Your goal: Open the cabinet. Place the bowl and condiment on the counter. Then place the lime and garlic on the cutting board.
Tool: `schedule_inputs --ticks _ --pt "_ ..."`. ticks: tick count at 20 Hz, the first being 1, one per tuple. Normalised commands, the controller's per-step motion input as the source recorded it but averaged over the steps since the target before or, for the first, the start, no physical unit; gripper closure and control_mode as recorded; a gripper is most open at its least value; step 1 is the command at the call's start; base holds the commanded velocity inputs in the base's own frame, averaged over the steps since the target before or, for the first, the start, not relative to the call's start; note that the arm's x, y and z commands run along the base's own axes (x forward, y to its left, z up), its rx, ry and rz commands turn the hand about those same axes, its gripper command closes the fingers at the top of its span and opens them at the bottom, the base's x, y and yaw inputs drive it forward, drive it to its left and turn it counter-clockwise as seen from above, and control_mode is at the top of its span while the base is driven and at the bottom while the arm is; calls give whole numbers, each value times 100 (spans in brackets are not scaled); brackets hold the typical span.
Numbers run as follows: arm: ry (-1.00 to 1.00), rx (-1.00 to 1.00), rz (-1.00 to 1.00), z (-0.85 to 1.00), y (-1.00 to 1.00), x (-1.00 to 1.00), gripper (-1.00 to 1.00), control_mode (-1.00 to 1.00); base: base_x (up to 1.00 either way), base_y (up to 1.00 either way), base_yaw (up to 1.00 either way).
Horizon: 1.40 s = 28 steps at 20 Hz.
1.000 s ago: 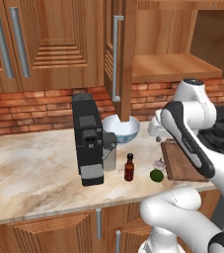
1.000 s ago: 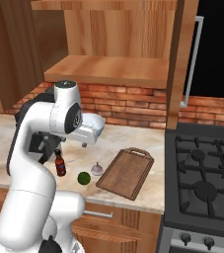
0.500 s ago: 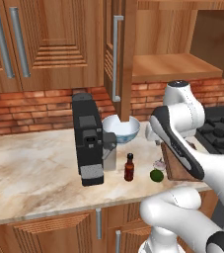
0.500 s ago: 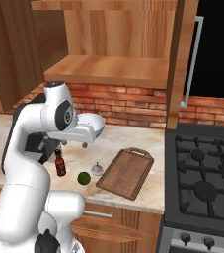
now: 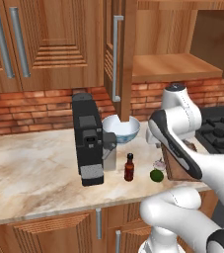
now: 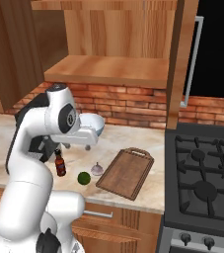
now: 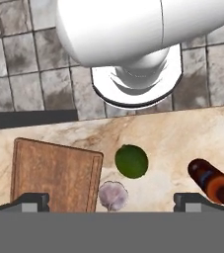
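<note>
Beige marbled counter (image 5: 39, 173) runs under the wooden wall cabinets, with red brick behind it and a black stove (image 6: 205, 183) at its far end. My gripper (image 7: 111, 200) hangs above that counter with its two dark fingertips (image 7: 32, 201) spread wide and nothing between them. In the hand view the garlic (image 7: 113, 194) sits almost midway between my tips, close to the bottom edge, and the lime (image 7: 131, 161) lies just beyond it, near but not touching. The cutting board (image 7: 54, 173) lies beside the garlic, toward one fingertip, with its edge just next to the bulb. The condiment bottle (image 7: 213, 184) stands toward the other fingertip, well apart from the lime.

From the right base camera the garlic (image 6: 97, 169) and lime (image 6: 84, 178) rest on bare stone between the bottle (image 6: 60, 164) and the board (image 6: 127, 172), neither of them on the board. My hand (image 6: 81, 133) is held level above them. The bowl (image 6: 94, 123) sits on the counter behind my hand, toward the brick wall; the left base camera shows the bowl (image 5: 121, 128) just beside the black coffee machine (image 5: 90, 139), with the bottle (image 5: 129, 167) and lime (image 5: 156, 175) in front. Overhead, the cabinet (image 6: 113, 49) stands open, its door (image 5: 119, 59) swung out edge-on with the grey bar handle showing, and its shelf bare.
</note>
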Motion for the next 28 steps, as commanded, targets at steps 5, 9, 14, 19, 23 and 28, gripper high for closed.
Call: schedule_inputs --ticks 5,9,14,19,23,28 --pt "1 0 6 -15 0 0 -100 -100 0 0 0" --pt "4 0 6 -18 0 -1 -100 -100 0 0 0" --pt "3 1 5 -19 0 -5 -100 -100 0 0 0" --pt "2 3 3 -23 -2 -7 -100 -100 0 0 0" --pt "1 5 1 -26 -3 -8 -100 -100 0 0 0" --pt "0 4 0 -29 -1 -7 -100 -100 0 0 0"
